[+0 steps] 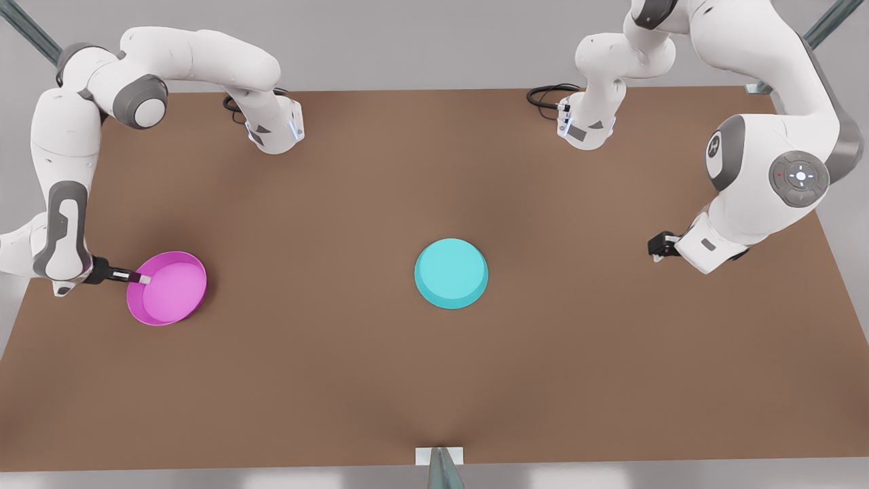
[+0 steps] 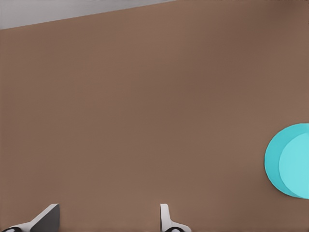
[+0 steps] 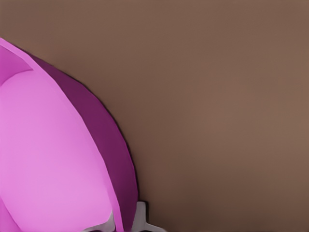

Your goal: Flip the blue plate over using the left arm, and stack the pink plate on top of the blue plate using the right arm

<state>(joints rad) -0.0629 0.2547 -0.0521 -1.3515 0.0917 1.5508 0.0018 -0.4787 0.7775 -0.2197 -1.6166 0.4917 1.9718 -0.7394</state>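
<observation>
Two plates are at one brown table (image 1: 434, 380): one pink plate (image 1: 167, 288) held above it at the front view's left and one blue plate (image 1: 451, 273) lying on it near the centre. Two white arms reach in, each with one gripper: the right gripper (image 1: 139, 278) at the left edge, the left gripper (image 1: 657, 246) at the right.

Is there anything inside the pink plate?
The pink plate holds no object; its light pink inside shows. The right gripper grips its rim, one finger reaching inside. The table under it is hidden.
</observation>
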